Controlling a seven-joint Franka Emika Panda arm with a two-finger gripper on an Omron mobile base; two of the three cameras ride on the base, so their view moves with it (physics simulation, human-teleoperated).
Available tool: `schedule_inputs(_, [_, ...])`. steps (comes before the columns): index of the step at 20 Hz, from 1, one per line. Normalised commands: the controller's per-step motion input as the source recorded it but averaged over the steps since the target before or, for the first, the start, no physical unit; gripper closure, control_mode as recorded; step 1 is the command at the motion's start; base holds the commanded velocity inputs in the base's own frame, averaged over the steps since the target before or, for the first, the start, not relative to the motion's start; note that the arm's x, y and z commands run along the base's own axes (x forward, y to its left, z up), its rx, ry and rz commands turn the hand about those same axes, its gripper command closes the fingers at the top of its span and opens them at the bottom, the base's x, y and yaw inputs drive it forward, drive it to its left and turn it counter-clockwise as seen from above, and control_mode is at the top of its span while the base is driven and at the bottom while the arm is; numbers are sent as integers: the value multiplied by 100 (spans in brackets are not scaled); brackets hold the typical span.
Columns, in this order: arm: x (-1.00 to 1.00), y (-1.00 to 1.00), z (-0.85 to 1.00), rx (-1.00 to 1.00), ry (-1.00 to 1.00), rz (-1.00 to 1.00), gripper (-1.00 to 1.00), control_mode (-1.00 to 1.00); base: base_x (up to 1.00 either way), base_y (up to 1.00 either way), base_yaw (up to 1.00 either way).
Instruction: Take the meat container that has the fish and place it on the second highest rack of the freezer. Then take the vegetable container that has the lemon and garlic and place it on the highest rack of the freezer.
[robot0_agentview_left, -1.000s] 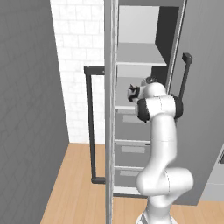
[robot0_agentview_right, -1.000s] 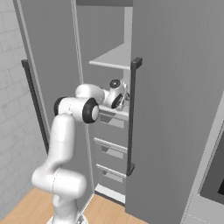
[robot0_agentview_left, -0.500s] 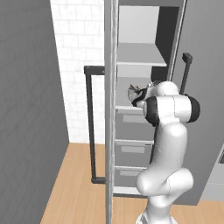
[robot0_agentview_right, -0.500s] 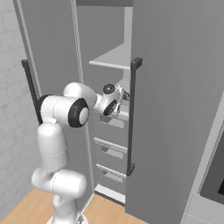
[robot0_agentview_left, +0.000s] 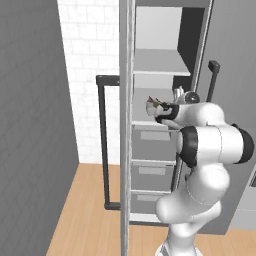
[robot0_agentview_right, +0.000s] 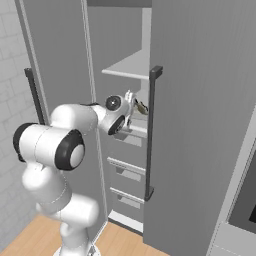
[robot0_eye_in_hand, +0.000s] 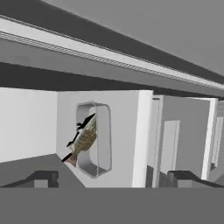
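Observation:
The meat container (robot0_eye_in_hand: 98, 140), a light-grey tray, lies on the lower of the two light-grey racks in the freezer (robot0_agentview_left: 160, 65), with the dark brown-grey fish (robot0_eye_in_hand: 83, 139) in it. My gripper (robot0_eye_in_hand: 112, 179) is open and apart from the tray, nothing between its fingertips (robot0_eye_in_hand: 41, 178). From the left base camera the gripper (robot0_agentview_left: 161, 110) hovers at the rack's front edge beside the fish (robot0_agentview_left: 153, 103). In the right base view the gripper (robot0_agentview_right: 131, 102) points at the fish (robot0_agentview_right: 141, 106) on that rack. The vegetable container with the lemon and garlic is out of view.
Grey drawers (robot0_agentview_left: 150, 145) stack below the racks. A closed door with its long black bar handle (robot0_agentview_right: 151, 130) stands close on the right of the hand. Another black handle (robot0_agentview_left: 103, 140) and a white brick wall (robot0_agentview_left: 90, 60) are on the left.
The arm's elbow has swung back toward the base while the hand drew back toward the rack's front. The jaws remain open and the tray with the fish stays on the rack.

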Motion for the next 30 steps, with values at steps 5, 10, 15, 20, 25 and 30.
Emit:
schedule_inputs(5, [-100,0,80,0,0,2,-100,-100,0,0,0])
schedule_inputs(10, [-100,0,58,-3,0,18,-100,-100,0,0,0])
schedule_inputs(15, [-100,0,22,-6,0,28,-100,-100,0,0,0])
schedule_inputs(20, [-99,6,5,-11,2,35,-100,-100,0,0,0])
schedule_inputs(25, [-77,34,0,-12,8,28,-100,-100,0,0,0])
schedule_inputs(30, [-46,42,0,-14,10,29,-100,-100,0,0,0])
